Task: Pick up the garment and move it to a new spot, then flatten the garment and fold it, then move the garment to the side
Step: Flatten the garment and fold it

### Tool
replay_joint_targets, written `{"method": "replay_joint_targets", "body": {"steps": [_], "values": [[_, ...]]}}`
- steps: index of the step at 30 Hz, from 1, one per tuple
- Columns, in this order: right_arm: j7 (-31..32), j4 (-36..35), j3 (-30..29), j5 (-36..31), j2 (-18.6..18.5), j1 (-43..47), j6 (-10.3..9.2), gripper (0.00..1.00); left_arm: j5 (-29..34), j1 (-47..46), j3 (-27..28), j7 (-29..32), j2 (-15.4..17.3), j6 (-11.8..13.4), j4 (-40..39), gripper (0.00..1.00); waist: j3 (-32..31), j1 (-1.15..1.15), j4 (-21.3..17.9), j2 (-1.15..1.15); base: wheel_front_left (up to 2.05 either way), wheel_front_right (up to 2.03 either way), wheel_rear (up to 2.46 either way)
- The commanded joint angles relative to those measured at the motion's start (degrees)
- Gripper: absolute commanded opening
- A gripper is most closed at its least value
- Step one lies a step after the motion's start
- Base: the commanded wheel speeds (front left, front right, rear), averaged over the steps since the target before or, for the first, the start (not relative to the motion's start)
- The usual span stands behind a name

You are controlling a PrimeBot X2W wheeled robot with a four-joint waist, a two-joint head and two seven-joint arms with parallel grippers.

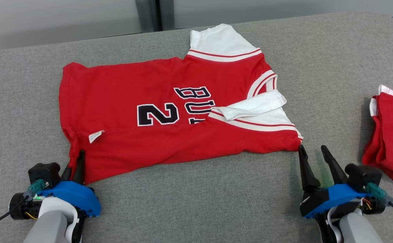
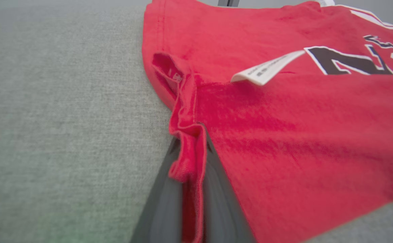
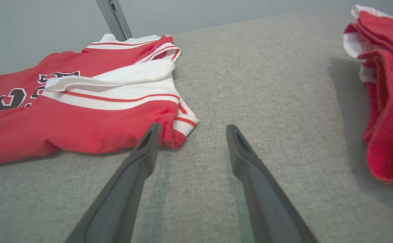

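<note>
At the lower left of the head view, the left gripper lies low on the grey padded surface, its forearm coming up from the bottom edge. Its fingers are pressed together on the near left corner of the garment. In the left wrist view a bunched red hem fold sits pinched between the two dark fingers.

At the lower right, the right gripper points up the frame with its fingers spread wide and nothing between them. In the right wrist view its left finger is just beside the garment's near right corner, possibly brushing it. The other finger is over bare cloth surface.

The garment lies across the middle of the head view, its long axis running left to right, hem at the left and collar at the right. One white sleeve is folded over the chest; the other reaches toward the top edge. The coming move likely turns on the right gripper shifting a little leftward to straddle that corner and match the left's hold.

A second red garment sits at the right edge, well apart.
</note>
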Motion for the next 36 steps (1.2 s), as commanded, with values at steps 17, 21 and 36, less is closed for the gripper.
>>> {"method": "replay_joint_targets", "body": {"steps": [17, 21, 36], "values": [[0.2, 14.9, 3.0, 2.2, 0.0, -10.7, 0.02, 0.00, -8.5, 0.5, -8.3, 1.5, 2.1, -0.1, -3.0, 0.00, 1.5, 0.01, 3.2, 0.01, 0.00, 0.00, 0.00], [-0.1, 10.9, 0.5, 1.2, -0.2, -9.5, 0.02, 0.00, -8.9, 0.7, -6.5, 1.1, 2.9, -0.1, -5.8, 0.00, -0.1, 0.01, 3.1, 0.01, 0.00, 0.00, 0.00], [-0.1, 9.6, -1.2, 0.9, -0.3, 1.0, 0.00, 0.00, -5.1, 9.6, 0.0, 0.9, 0.3, 0.1, -5.1, 0.00, -13.0, 0.01, 4.2, 0.01, 0.00, 0.00, 0.00]]}}
